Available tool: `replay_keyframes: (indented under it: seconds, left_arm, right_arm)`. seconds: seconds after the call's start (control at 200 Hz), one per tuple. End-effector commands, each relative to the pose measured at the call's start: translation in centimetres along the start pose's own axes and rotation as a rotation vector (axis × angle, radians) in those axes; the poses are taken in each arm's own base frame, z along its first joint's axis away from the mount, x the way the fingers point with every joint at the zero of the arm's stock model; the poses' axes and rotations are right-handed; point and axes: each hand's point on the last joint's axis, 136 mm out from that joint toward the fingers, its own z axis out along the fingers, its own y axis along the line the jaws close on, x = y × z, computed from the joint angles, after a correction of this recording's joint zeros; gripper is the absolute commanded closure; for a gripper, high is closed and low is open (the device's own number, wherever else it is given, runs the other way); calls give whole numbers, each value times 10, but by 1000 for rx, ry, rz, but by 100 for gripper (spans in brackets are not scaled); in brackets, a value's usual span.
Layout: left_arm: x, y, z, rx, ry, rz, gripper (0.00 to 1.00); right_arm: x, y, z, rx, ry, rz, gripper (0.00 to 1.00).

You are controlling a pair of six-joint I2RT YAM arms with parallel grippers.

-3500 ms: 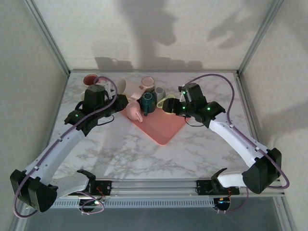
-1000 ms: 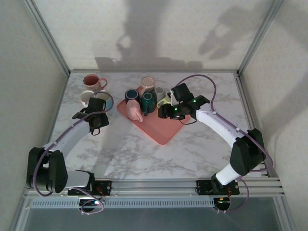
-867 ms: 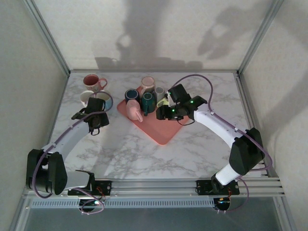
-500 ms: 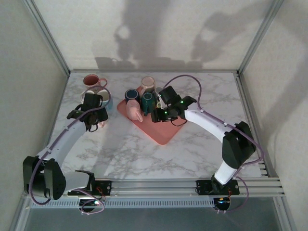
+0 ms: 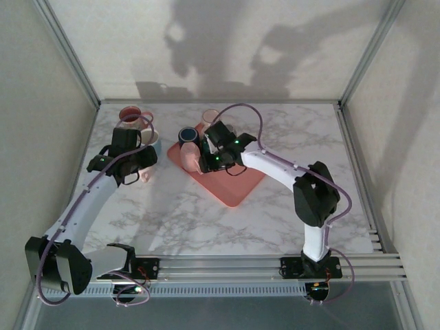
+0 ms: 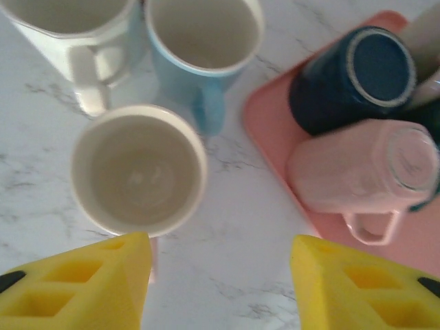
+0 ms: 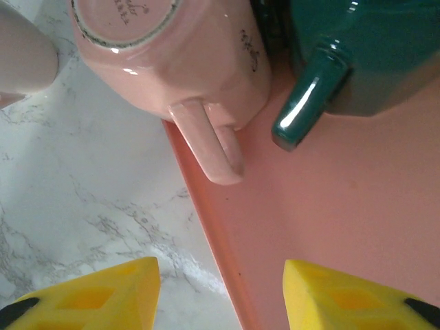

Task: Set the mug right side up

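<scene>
Right tool (image 7: 218, 275) hangs over left edge of pink tray (image 7: 344, 227), jaws apart, nothing between them: released. Just ahead of it sits pink mug (image 7: 172, 62), base up, at tray's edge, handle (image 7: 206, 141) pointing back toward the tool. Teal mug (image 7: 371, 48) sits hard by its side; touching or not, can't tell. Left tool (image 6: 218, 247) likewise released and empty, over bench (image 6: 234, 206) near upright white mug (image 6: 137, 168).

Judgement: step in hand = approach + grasp of pink mug w/ right tool.
- Straddle mug body, not handle; handle-only grip prob. lets mug swing.
- One finger must slip btwn pink and teal mugs. Gap looks tight, so go in slow and centred, else teal one gets nudged.
- Close firm; glazed wall prob. slippery.
- Lift clear of tray before rolling wrist, so rim doesn't catch the lip.
- Set down base-first on bench, then release.
</scene>
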Motion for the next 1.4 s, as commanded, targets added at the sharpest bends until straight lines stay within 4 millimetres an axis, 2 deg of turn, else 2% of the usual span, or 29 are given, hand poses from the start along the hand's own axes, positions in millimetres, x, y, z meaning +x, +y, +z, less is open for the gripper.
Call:
replay_keyframes:
  seconds: [0.0,0.3,0.671,1.066,1.397]
  left_arm:
    - [-4,-20,-10,122,0,6,44]
    - [3,-28,-7,177,29,-8,45]
    - [7,-36,-13,243,39,-32,44]
    - [7,-35,-15,247,36,-39,45]
    - [3,-37,-19,258,25,-46,45]
  right_arm:
    - [-14,6,8,7,-25,-25,50]
    - [-23,12,37,-12,-17,-30,60]
    - [-26,14,63,-23,-2,-24,61]
    - [-25,15,77,-7,-4,-68,65]
    - [-29,20,69,-12,-20,-103,74]
